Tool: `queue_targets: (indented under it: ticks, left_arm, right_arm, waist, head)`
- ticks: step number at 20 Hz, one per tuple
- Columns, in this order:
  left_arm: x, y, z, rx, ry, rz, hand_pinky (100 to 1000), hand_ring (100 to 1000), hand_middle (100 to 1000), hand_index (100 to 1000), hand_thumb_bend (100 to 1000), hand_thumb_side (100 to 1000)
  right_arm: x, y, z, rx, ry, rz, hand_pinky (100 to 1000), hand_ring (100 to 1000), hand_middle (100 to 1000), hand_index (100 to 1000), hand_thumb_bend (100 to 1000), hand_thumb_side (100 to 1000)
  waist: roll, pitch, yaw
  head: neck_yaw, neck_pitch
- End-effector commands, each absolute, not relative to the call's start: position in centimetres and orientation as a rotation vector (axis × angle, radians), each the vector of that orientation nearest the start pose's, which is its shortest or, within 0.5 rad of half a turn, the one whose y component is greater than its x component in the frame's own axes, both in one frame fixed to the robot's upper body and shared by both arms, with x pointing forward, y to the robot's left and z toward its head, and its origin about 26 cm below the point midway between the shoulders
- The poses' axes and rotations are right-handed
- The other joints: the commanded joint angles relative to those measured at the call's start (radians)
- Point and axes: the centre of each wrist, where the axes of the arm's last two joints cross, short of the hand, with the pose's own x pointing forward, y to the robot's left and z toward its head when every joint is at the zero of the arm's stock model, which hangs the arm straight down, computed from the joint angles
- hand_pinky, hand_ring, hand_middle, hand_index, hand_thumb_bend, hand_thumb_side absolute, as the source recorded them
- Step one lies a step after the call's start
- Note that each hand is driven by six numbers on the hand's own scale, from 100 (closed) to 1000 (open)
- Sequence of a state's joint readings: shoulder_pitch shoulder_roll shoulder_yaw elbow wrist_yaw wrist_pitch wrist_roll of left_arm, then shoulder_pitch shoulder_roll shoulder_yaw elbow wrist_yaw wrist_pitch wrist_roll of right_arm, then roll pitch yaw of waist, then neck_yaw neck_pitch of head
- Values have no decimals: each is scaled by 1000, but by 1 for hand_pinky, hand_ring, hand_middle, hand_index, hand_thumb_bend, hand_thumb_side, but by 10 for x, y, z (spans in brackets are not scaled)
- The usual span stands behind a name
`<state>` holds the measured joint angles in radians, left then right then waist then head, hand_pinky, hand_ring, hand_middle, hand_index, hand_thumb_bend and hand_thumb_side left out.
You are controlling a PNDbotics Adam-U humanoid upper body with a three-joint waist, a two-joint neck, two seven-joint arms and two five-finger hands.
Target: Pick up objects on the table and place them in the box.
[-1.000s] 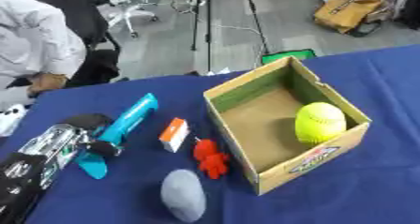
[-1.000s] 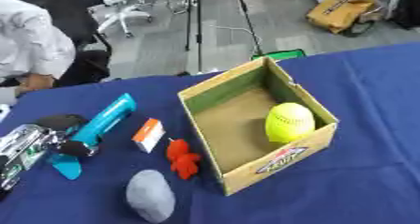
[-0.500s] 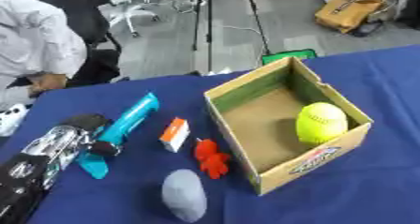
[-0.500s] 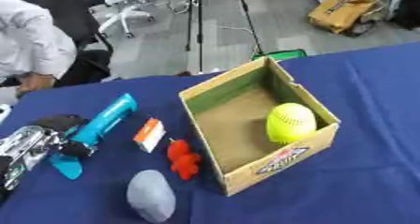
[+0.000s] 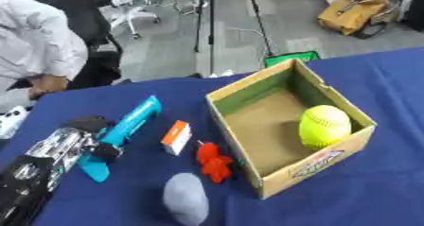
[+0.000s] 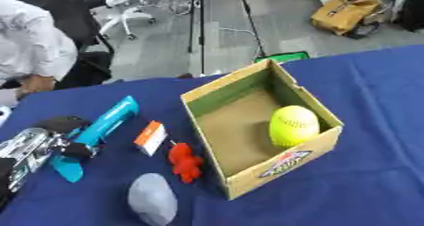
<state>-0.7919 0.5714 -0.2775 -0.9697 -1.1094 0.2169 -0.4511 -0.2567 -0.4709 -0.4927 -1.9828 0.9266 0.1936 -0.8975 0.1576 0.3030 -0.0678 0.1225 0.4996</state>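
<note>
- The left eye view shows more of the left hand (image 5: 79, 140) and its forearm at 8 o'clock; the right eye view crops them at the edge.
- Its fingers (image 5: 106, 150) are open astride the teal tool (image 5: 124, 131).
- A yellow ball (image 6: 293, 125) lies in the cardboard box (image 6: 240, 88) at 3 o'clock.
- An orange-white carton (image 5: 175, 136), red toy (image 5: 213, 160) and grey lump (image 5: 185, 201) lie between.

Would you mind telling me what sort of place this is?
Probably an office or lab: a table under blue cloth, a grey floor behind with an office chair, a stand and a cable.
</note>
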Motion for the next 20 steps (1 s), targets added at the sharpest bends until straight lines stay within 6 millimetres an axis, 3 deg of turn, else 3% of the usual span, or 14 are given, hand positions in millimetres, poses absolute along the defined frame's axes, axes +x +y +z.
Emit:
queue_targets:
  ticks: [1,9,14,20]
  left_arm:
    - [453,327,166,1207,-814,-1361,1000,796,761,912,370,710]
    - [453,320,170,1195,-820,-1393,953,766,717,860,372,674]
    - [453,317,172,1191,-816,-1404,946,761,710,845,259,547]
    - [454,315,174,1194,-809,-1406,937,751,697,831,149,459]
  right_arm:
    - [259,-400,257,-2368,-1926,-500,864,762,511,599,100,454]
    - [259,-400,257,-2368,-1924,-501,864,762,510,600,100,452]
    - [259,-400,257,-2367,-1924,-502,865,763,509,600,100,451]
    - [258,-400,258,-2367,-1919,-507,865,763,509,600,100,448]
  waist:
    - [-9,-17,1]
    - [-7,-20,4]
    - [-7,-21,4]
    - [-6,-22,4]
  head:
    - [2,-4]
    - [1,-9]
    - [0,-13]
    - [-1,-19]
